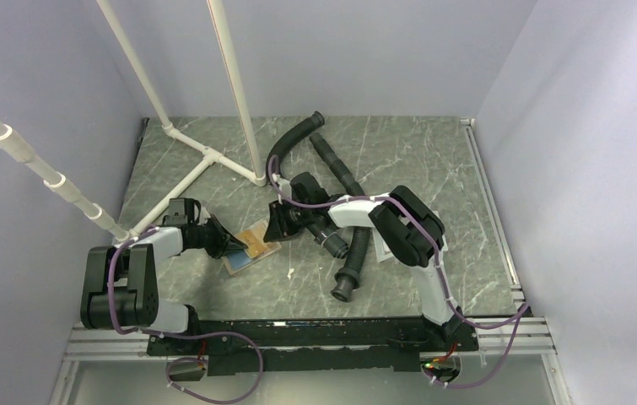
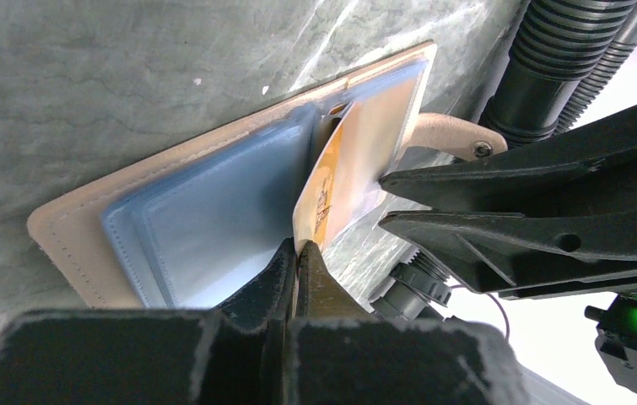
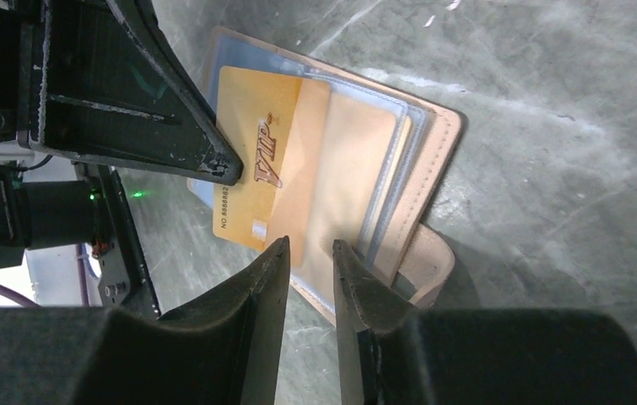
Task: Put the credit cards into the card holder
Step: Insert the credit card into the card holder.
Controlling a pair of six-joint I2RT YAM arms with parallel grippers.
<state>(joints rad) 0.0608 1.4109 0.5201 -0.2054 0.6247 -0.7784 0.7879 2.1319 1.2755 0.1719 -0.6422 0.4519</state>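
The tan card holder (image 1: 251, 247) lies open on the table, its blue clear sleeves up, and shows in the left wrist view (image 2: 205, 224) and the right wrist view (image 3: 433, 160). My left gripper (image 2: 298, 246) is shut on the edge of an orange-yellow credit card (image 2: 350, 164). The card, marked VIP (image 3: 257, 143), is partly inside a sleeve. My right gripper (image 3: 308, 251) hovers at the holder's snap-tab edge with jaws a little apart and nothing pinched. It also shows in the top view (image 1: 283, 221). The other cards are out of view.
Black corrugated hoses (image 1: 350, 253) lie right of the holder, under my right arm. A white pipe frame (image 1: 205, 160) stands at the back left. Grey walls close in on three sides.
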